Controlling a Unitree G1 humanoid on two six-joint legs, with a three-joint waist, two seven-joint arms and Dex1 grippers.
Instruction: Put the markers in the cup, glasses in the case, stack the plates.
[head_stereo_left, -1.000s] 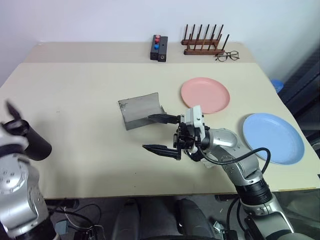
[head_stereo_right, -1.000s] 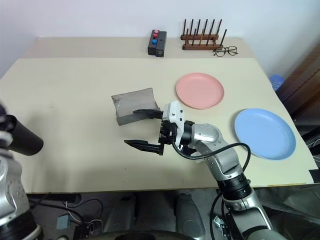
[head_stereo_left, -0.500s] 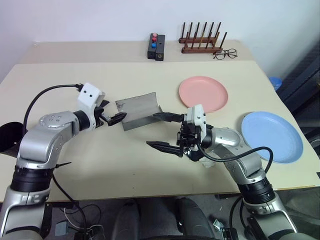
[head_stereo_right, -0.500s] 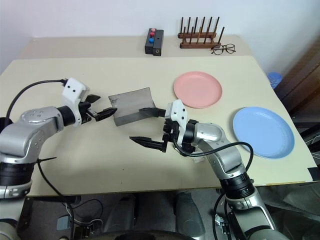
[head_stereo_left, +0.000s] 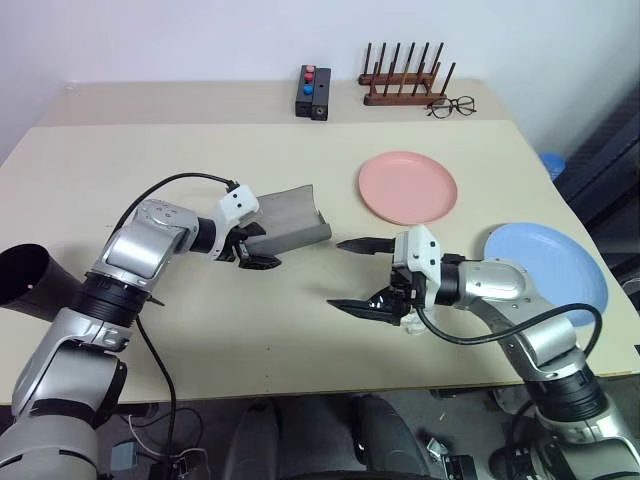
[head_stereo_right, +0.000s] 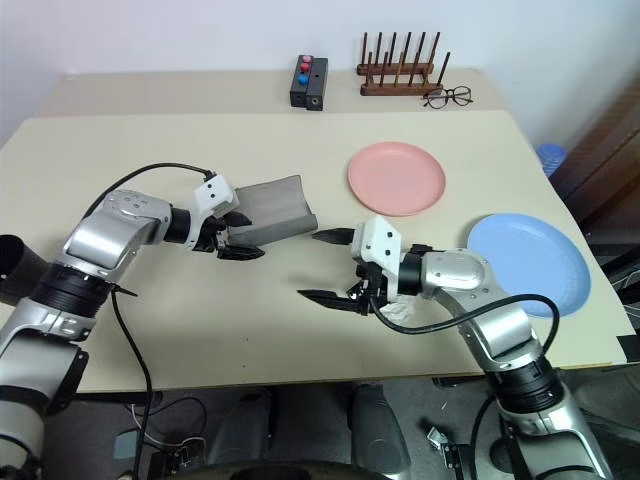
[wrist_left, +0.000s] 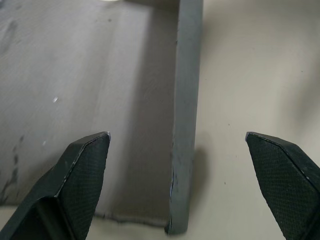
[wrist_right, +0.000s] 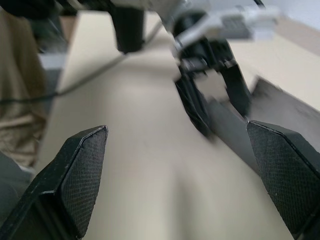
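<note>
Case (head_stereo_left: 288, 219) lying open mid-bench, left gripper (head_stereo_left: 255, 247) straddling its near wall with jaws spread wide, not gripping. Right gripper (head_stereo_left: 358, 275) hovering just right of case, jaws gaping and empty. Pink plate (head_stereo_left: 407, 187) sitting beyond-right of case, blue plate (head_stereo_left: 560, 268) farther right, cup (head_stereo_left: 30, 276) lying far left.

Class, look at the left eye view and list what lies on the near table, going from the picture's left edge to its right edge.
black cup → left gripper → grey case → right gripper → pink plate → blue plate
</note>
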